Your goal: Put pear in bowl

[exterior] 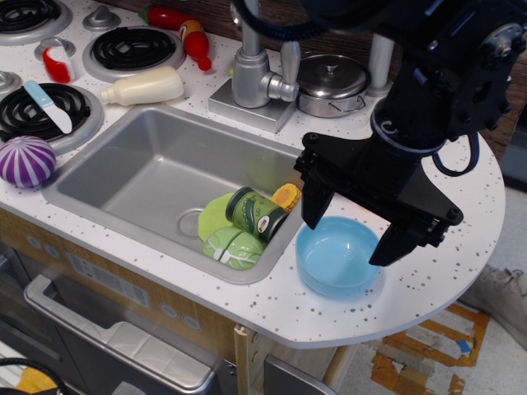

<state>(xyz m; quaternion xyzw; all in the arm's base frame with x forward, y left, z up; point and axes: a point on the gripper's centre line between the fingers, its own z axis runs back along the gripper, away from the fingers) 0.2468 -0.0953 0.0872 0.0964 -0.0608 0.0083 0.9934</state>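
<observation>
The light-blue bowl [338,262] sits on the white counter, right of the sink, and looks empty. My black gripper [354,229] hangs just above the bowl, open and empty, with one fingertip at the bowl's left rim and the other at its right rim. A smooth light-green shape, the pear [213,217], lies in the sink's front right corner. It is partly hidden by a dark green can [257,214] and touches the flatter green cabbage-like toy [233,248].
A yellow toy [286,196] lies in the sink [140,173] beside the can. The faucet [251,70] and a silver lidded pot [331,82] stand behind. Stove burners, a cream bottle [146,87], a knife and a purple onion [26,161] are to the left. The counter's edge curves close to the right of the bowl.
</observation>
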